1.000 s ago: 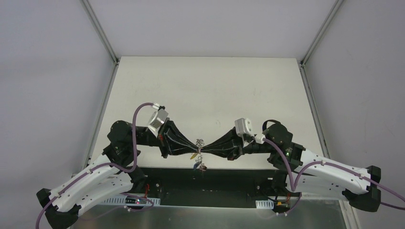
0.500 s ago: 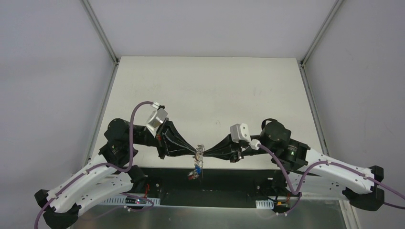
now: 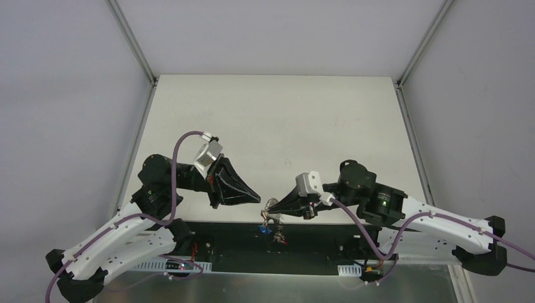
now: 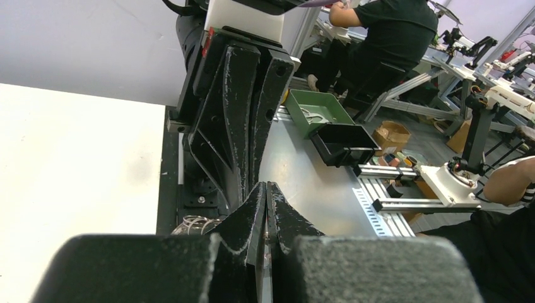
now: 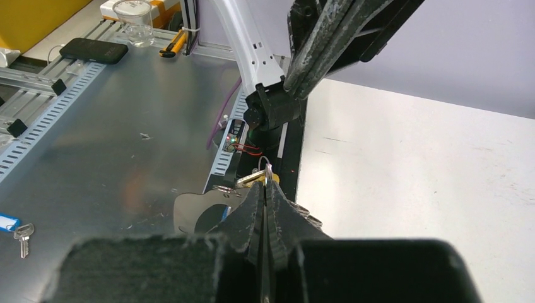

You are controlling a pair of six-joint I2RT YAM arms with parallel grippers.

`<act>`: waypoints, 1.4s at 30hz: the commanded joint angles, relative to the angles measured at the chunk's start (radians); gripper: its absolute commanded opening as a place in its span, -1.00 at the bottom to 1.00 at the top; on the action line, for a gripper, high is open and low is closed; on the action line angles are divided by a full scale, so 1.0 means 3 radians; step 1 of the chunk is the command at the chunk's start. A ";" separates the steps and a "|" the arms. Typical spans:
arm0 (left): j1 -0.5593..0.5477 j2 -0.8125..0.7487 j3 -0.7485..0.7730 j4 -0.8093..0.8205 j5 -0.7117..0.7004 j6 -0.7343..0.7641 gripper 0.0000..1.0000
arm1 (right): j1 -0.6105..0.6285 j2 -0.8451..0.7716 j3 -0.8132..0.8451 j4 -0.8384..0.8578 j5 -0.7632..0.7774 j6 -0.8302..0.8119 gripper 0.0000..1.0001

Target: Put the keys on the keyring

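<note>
My right gripper (image 3: 272,206) is shut on the keyring (image 3: 270,211), a thin silver loop, and holds it in the air over the table's near edge. Keys hang below it, with a blue head (image 3: 261,231) and a red one (image 3: 280,239). In the right wrist view the loop (image 5: 267,172) and a yellow-headed key (image 5: 257,178) stick out past the shut gripper (image 5: 265,184). My left gripper (image 3: 257,198) is shut, just left of the keyring and apart from it. In the left wrist view nothing shows beyond its closed tips (image 4: 266,185); silver rings (image 4: 194,222) hang to their left.
The white table (image 3: 277,120) lies beyond both arms. A black gap and a metal bench (image 5: 113,126) lie under the keys. A blue tag (image 5: 6,222) and a loose silver key (image 5: 23,232) lie on the bench. A green bin (image 4: 315,110) and a black bin (image 4: 344,144) stand further off.
The two grippers were tip to tip at the keyring; now the left is still shut and about where it was. The right has moved down with the keyring, and the keys swing below.
</note>
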 commanded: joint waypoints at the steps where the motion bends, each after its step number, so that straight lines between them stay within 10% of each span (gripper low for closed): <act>1: 0.0014 0.0008 0.0105 0.0109 0.0071 -0.0051 -1.00 | 0.0060 -0.0007 0.0164 0.0111 0.0070 -0.0161 -1.00; 15: 0.0012 -0.0265 -0.0179 -0.0181 -0.0164 0.0033 -0.28 | 0.0381 0.0042 0.0179 0.0214 0.0905 -0.0696 -1.00; 27: 0.0014 -0.0614 -0.0305 -0.0751 -0.0560 0.0300 -0.17 | 0.0318 0.0515 0.0171 0.0398 0.2478 -0.0966 -1.00; 42: 0.0015 -0.0898 -0.0262 -0.1108 -0.0743 0.0418 -0.14 | -0.0557 0.1218 -0.0136 0.0779 0.2707 -0.0371 -1.00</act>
